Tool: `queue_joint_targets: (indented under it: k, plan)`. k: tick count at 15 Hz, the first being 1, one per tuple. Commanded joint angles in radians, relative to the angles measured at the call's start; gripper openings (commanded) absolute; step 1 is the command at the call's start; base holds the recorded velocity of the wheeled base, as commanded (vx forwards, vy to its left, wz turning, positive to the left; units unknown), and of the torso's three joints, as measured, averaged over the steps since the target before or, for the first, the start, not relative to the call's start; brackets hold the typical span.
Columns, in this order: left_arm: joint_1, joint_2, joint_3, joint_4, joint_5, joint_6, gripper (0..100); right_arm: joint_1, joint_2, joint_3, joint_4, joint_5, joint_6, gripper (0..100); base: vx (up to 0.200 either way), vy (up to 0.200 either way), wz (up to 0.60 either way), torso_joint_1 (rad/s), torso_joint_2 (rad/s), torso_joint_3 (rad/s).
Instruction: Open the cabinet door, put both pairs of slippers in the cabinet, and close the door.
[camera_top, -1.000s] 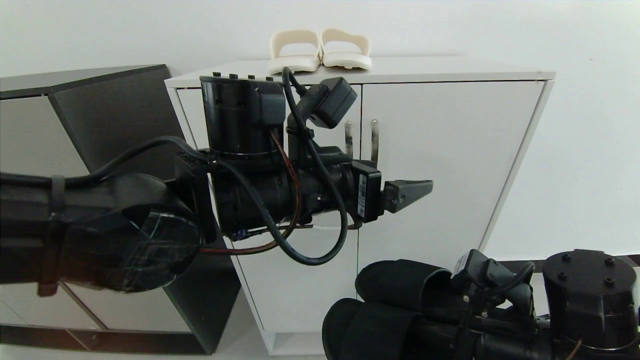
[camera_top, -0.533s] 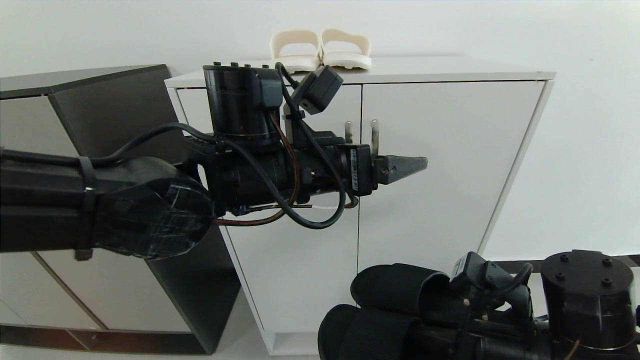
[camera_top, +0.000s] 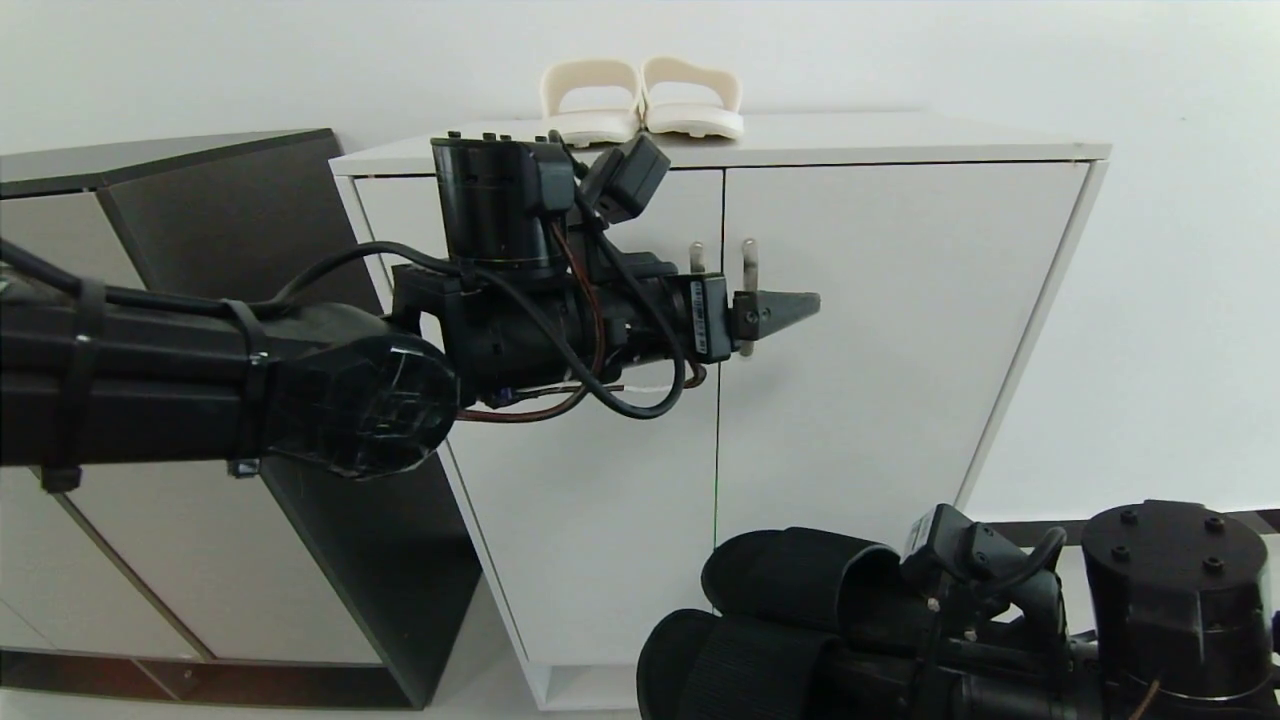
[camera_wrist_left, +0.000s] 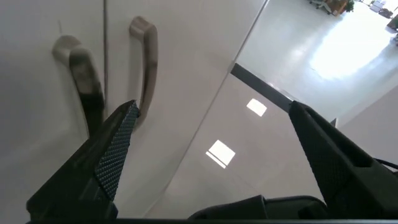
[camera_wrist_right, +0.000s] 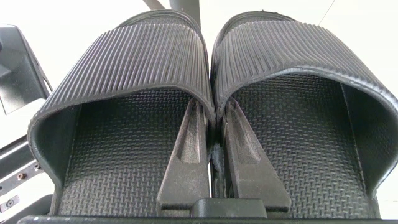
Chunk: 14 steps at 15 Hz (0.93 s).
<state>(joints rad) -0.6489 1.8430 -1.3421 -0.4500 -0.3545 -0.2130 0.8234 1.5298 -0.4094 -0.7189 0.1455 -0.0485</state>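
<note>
Head, left wrist and right wrist views of a white cabinet (camera_top: 900, 300) standing against a pale wall.

Both cabinet doors are shut, and the seam (camera_top: 717, 450) between them runs straight down the front. Two upright metal handles flank the seam near the top: the left-door handle (camera_top: 697, 258) and the right-door handle (camera_top: 748, 262).

The left gripper (camera_top: 795, 304) is held level in front of the doors at handle height, pointing toward the robot's right. Its jaws stand wide apart and hold nothing. In the left wrist view one finger (camera_wrist_left: 115, 146) has its tip by the lower end of the right-door handle (contact cannot be judged).

A pair of cream slippers (camera_top: 640, 95) sits side by side on the cabinet top, at the front edge, above the seam.

A pair of black ribbed slippers (camera_top: 790, 570) is held low in front of the right door, clear of the cabinet. The right gripper (camera_wrist_right: 213, 124) has one finger inside each slipper, and its jaws pinch the two adjoining inner walls together.

A dark cabinet (camera_top: 230, 210) stands just beside the white one, on the robot's left.
</note>
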Motion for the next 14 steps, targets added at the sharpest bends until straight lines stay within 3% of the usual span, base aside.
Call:
queue_joint_targets:
  k: [1, 9, 10, 14]
  plan:
    - [0.003, 0.028, -0.032, 0.001, 0.003, 0.000, 100, 0.000, 0.003, 0.000, -0.001, 0.000, -0.001, 0, 0.000, 0.000, 0.00, 0.000, 0.00, 0.000]
    - [-0.015, 0.121, -0.152, 0.040, 0.009, -0.002, 100, 0.000, 0.001, 0.004, -0.001, 0.000, -0.002, 0, 0.000, 0.000, 0.00, 0.000, 0.00, 0.000]
    - [-0.015, 0.121, -0.152, 0.040, 0.011, -0.002, 0, 0.000, 0.003, 0.004, -0.001, 0.002, -0.002, 0, 0.000, 0.000, 0.00, 0.000, 0.00, 0.000]
    - [-0.015, 0.101, -0.137, 0.043, 0.012, -0.002, 0, -0.001, -0.002, 0.011, 0.004, 0.006, -0.001, 0, 0.000, 0.000, 0.00, 0.000, 0.00, 0.000]
